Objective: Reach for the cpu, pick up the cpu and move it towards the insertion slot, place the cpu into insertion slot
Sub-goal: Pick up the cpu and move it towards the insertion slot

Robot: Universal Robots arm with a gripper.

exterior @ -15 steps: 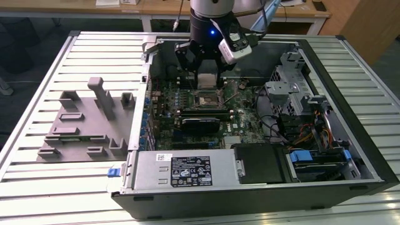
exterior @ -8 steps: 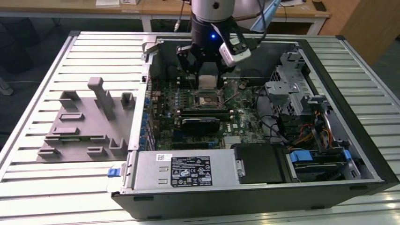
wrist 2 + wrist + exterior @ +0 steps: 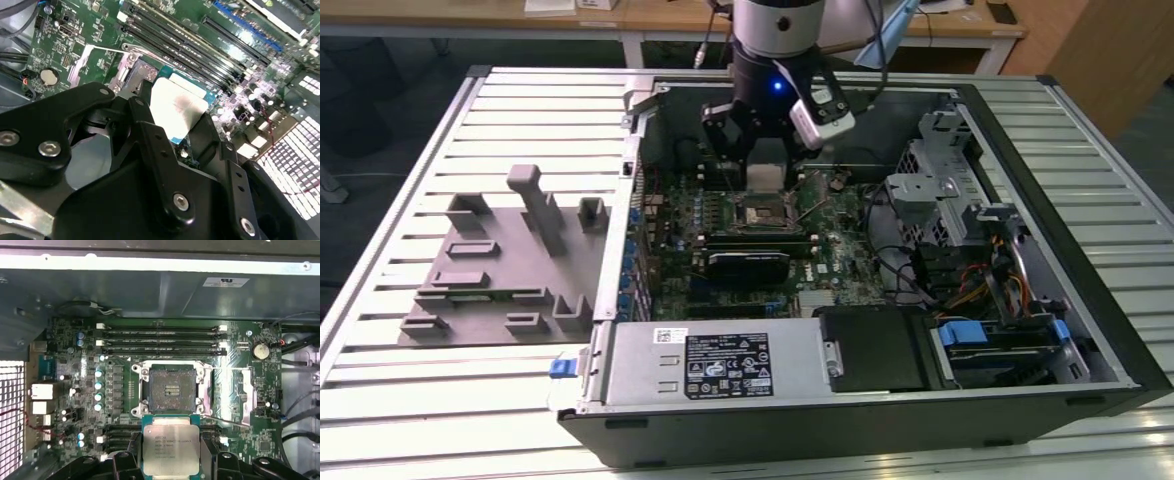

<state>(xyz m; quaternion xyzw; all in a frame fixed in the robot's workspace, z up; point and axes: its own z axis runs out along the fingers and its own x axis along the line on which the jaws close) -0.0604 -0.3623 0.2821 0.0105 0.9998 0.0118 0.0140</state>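
My gripper [image 3: 762, 165] hangs inside the open computer case, shut on the cpu [image 3: 763, 176]. The cpu is a small square chip with a silvery top. In the first wrist view the cpu [image 3: 171, 447] sits between the black fingers [image 3: 131, 457], just short of the insertion slot [image 3: 171, 389], a square socket with a silvery frame and dark centre. The second wrist view shows the cpu [image 3: 176, 106] clamped by the fingers [image 3: 150, 137], with part of the socket frame [image 3: 134, 74] beyond it. In the exterior view the insertion slot [image 3: 765, 212] lies just below the held chip.
A grey fixture block [image 3: 507, 262] rests on the slatted table at the exterior view's left. Inside the case are a long black card [image 3: 747, 263], a power supply [image 3: 707, 365], a drive cage [image 3: 947, 190] and cables. Long memory slots [image 3: 160, 341] run beyond the socket.
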